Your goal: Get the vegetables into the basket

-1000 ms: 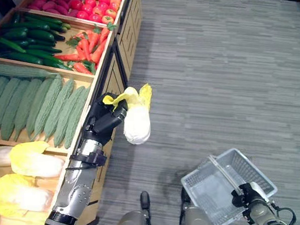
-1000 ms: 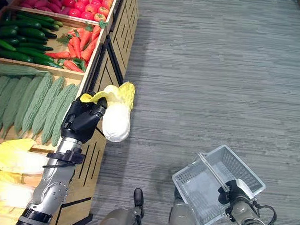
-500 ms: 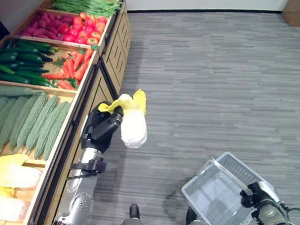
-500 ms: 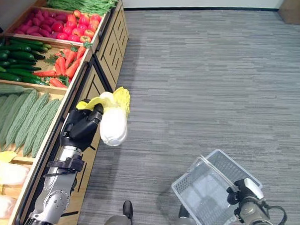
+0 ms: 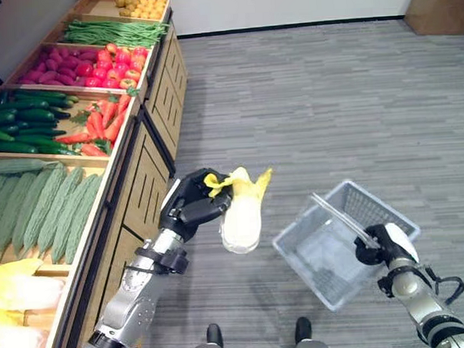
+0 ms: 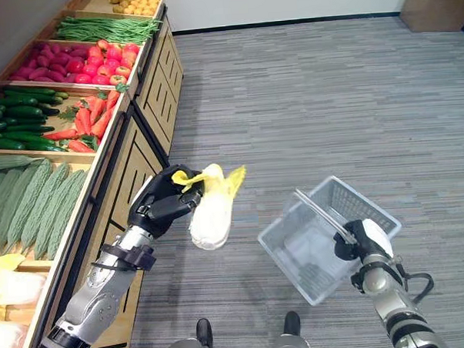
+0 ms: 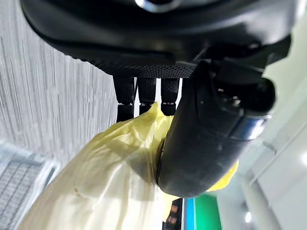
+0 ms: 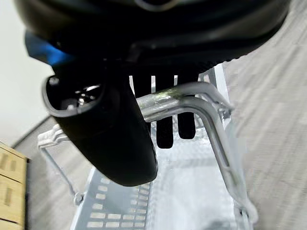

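My left hand is shut on a pale yellow-and-white cabbage, held by its leafy top with the white base hanging down above the floor. In the left wrist view the thumb and fingers pinch the yellow leaves of the cabbage. To its right hangs a light grey plastic basket, empty, carried by its metal handle. My right hand is shut on that handle; the right wrist view shows the handle running under the curled fingers.
A wooden produce stand runs along the left, with bitter gourds, cucumbers, carrots, tomatoes, green beans and more cabbages. Grey carpet floor stretches open to the right.
The camera has swung right and the stand has slid left in view. My left hand has carried the cabbage away from the stand toward the basket, and my right hand has raised the basket closer.
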### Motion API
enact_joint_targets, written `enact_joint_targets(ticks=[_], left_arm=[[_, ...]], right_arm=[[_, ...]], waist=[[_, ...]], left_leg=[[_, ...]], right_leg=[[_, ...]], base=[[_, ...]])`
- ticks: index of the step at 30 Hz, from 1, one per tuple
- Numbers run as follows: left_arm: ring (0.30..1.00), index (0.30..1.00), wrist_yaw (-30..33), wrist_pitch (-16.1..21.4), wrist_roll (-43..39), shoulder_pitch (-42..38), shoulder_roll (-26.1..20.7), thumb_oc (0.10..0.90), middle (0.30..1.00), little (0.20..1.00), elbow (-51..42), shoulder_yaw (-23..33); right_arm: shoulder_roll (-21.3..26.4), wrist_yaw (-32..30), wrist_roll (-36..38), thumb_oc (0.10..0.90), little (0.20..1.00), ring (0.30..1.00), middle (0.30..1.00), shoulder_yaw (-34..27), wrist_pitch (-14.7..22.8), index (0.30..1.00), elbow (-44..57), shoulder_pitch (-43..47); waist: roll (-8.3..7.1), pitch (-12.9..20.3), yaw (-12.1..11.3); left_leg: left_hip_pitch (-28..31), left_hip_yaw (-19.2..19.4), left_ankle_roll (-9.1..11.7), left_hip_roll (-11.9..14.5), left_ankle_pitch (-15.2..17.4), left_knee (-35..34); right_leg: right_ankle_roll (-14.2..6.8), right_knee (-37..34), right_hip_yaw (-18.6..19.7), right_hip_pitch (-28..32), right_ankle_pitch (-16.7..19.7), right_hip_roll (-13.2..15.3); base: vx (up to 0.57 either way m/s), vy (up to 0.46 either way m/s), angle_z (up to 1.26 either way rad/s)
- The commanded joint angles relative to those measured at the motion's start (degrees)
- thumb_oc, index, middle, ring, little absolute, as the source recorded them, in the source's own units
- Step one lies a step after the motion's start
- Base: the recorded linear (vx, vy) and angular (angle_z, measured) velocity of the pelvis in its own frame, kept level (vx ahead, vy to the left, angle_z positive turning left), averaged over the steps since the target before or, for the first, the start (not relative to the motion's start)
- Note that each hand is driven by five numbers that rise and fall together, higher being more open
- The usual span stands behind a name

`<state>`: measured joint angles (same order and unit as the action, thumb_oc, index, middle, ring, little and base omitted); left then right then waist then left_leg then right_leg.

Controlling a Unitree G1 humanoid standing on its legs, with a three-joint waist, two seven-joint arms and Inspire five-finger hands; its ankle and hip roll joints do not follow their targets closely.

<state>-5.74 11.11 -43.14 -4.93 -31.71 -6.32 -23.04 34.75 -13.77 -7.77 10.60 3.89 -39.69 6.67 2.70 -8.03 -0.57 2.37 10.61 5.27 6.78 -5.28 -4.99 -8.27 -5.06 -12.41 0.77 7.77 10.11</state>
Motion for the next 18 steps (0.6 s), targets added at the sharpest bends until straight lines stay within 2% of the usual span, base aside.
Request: enact_joint_targets(ticks=[1,3,6,7,9,12,15,16,18], left_arm=[[0.300,0.300,-1.45,5.84,6.95,-10.38,-1.20,0.400,0.300,0.300,0.51,-1.67],[0.300,0.300,-0.44,6.82,13.66,-16.01,-2.11,0.400,0.300,0.300,4.41,-5.75],[0.300,0.300,3.73,8.16,29.43,-22.41,-2.75,0.400,0.300,0.300,13.42,-11.17],[0.300,0.300,3.91,8.26,29.64,-22.56,-2.63,0.400,0.300,0.300,13.62,-11.31],[0.300,0.300,8.91,8.93,42.00,-24.76,-2.34,0.400,0.300,0.300,19.00,-13.05],[0.300,0.300,16.33,10.18,67.03,-32.17,-6.06,0.400,0.300,0.300,23.91,-19.33],[0.300,0.300,17.30,10.70,69.37,-32.63,-5.67,0.400,0.300,0.300,25.24,-20.59],[0.300,0.300,20.81,9.88,74.30,-31.02,-4.33,0.400,0.300,0.300,28.69,-20.45],[0.300,0.300,22.74,9.03,78.25,-31.17,-4.12,0.400,0.300,0.300,29.95,-21.01]], right_arm=[[2.59,-2.69,4.63,0.400,0.300,0.300,0.300,1.55,6.95,0.300,3.16,11.24],[2.25,-1.79,5.35,0.400,0.300,0.300,0.300,4.70,7.51,0.300,4.48,15.21],[-0.23,-0.59,7.49,0.400,0.300,0.300,0.300,8.64,8.71,0.300,5.90,19.96],[-0.24,-0.58,7.51,0.400,0.300,0.300,0.300,8.60,8.72,0.300,5.85,20.02],[-2.17,0.05,9.53,0.400,0.300,0.300,0.300,9.91,9.66,0.300,7.73,21.15],[-4.28,0.46,10.94,0.400,0.300,0.300,0.300,12.46,11.84,0.300,11.05,22.07],[-4.72,0.51,11.47,0.400,0.300,0.300,0.300,12.86,12.46,0.300,12.35,21.99],[-5.78,1.61,14.05,0.400,0.300,0.300,0.300,14.07,13.60,0.300,16.64,21.12],[-6.49,2.45,15.61,0.400,0.300,0.300,0.300,14.88,14.32,0.300,18.98,20.67]], waist=[[-3.58,4.26,-0.36],[-3.51,4.81,-0.13],[-3.29,5.45,0.19],[-3.31,5.39,0.16],[-3.32,5.73,0.20],[-3.25,5.93,0.63],[-3.37,6.04,0.70],[-3.61,6.15,0.93],[-3.73,6.24,1.03]], left_leg=[[-1.54,-1.81,1.16,0.71,1.53,-0.01],[-1.42,-1.70,1.26,0.62,1.62,-0.01],[-1.23,-1.54,1.42,0.66,1.71,-0.01],[-1.21,-1.55,1.42,0.65,1.72,-0.01],[-1.11,-1.29,1.52,0.59,1.70,-0.01],[-0.72,-0.94,1.87,0.85,2.14,-0.01],[-0.93,-0.81,1.84,0.83,1.91,-0.01],[-0.83,-0.53,1.84,0.79,1.95,-0.01],[-0.81,-0.32,1.88,0.90,2.07,-0.01]], right_leg=[[-3.41,0.06,-0.35,0.32,-0.75,3.83],[-3.46,0.06,-0.33,0.53,-0.70,4.03],[-3.68,0.06,-0.48,0.80,-0.65,4.26],[-3.68,0.06,-0.49,0.82,-0.67,4.27],[-3.75,0.06,-0.40,0.90,-0.71,4.38],[-4.04,0.06,-0.31,1.11,-1.02,4.30],[-4.09,0.06,-0.19,0.75,-0.82,4.33],[-4.30,0.06,-0.08,0.65,-0.71,4.39],[-4.36,0.06,0.01,0.53,-0.76,4.42]], base=[[0.01,0.003,-0.05],[0.01,0.002,-0.04],[0.00,0.000,0.00],[0.00,0.000,0.00],[0.02,0.000,-0.01],[0.01,-0.001,0.00],[0.00,0.000,0.00],[0.00,0.000,0.00],[0.00,0.000,0.00]])
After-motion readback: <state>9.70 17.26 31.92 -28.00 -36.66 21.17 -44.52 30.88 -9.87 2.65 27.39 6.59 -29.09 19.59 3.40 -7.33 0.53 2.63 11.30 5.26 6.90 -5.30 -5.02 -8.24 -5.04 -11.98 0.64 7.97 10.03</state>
